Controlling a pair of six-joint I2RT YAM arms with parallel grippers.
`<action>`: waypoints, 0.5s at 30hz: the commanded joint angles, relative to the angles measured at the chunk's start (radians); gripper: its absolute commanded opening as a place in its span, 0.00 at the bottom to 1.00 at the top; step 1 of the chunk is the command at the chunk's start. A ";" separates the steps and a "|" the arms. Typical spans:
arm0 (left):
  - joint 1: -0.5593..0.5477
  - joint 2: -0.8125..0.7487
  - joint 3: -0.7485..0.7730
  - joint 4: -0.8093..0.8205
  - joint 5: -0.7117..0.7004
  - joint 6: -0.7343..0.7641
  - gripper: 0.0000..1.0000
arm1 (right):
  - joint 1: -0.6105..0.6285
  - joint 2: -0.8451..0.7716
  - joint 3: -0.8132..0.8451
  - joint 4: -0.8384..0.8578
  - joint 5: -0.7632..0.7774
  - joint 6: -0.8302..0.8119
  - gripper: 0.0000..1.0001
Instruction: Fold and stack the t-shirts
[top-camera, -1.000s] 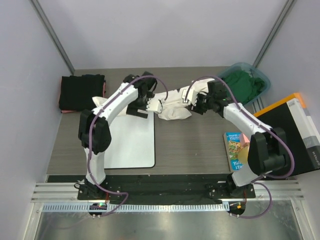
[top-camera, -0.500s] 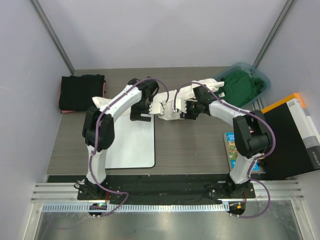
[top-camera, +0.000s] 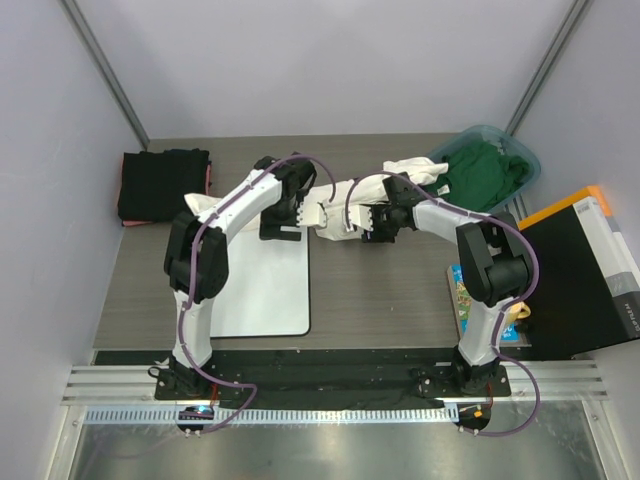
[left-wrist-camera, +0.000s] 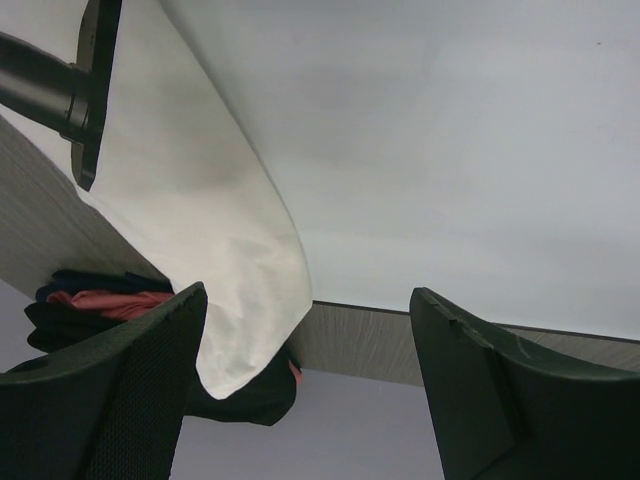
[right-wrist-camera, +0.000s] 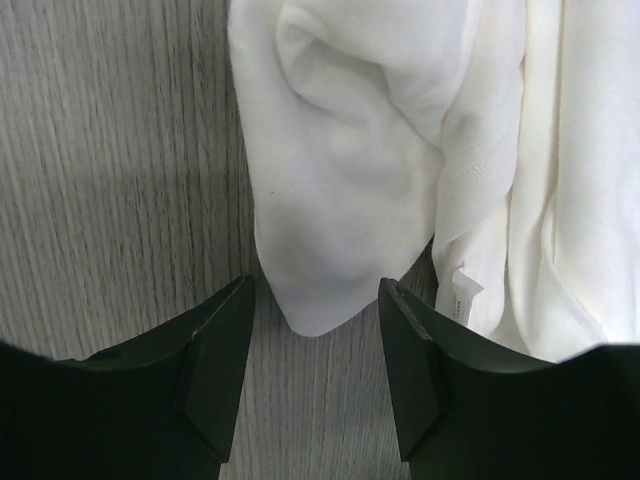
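A crumpled white t-shirt (top-camera: 352, 192) lies at the back middle of the table, one end reaching toward the bin. My left gripper (top-camera: 328, 216) hangs open just left of it, nothing between its fingers (left-wrist-camera: 120, 380); white cloth (left-wrist-camera: 210, 230) drapes beside it. My right gripper (top-camera: 372, 222) is open over the wood, and a corner of the white shirt (right-wrist-camera: 340, 190) pokes between its unclamped fingers (right-wrist-camera: 215, 350). Folded black shirts (top-camera: 162, 185) with a pinkish-red one (top-camera: 208, 178) showing at their edge are stacked at the far left. A green shirt (top-camera: 487, 172) fills the bin.
A flat white board with a dark rim (top-camera: 265, 285) lies left of centre. A teal bin (top-camera: 527, 158) stands at the back right. A colourful book (top-camera: 465, 295) and a black box with an orange edge (top-camera: 585, 265) sit on the right.
My right gripper has swung left toward the left gripper, and its jaws have widened. The white shirt still lies bunched. The left gripper shifted slightly down.
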 joint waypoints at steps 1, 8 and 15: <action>0.010 -0.038 0.032 0.018 -0.012 -0.006 0.82 | 0.000 0.034 0.049 0.000 0.020 -0.035 0.58; 0.017 -0.049 0.021 0.025 -0.009 -0.012 0.82 | 0.000 0.123 0.124 0.056 0.056 -0.026 0.38; 0.041 -0.087 -0.043 0.047 0.003 -0.019 0.81 | 0.000 0.050 0.231 -0.038 0.021 -0.067 0.01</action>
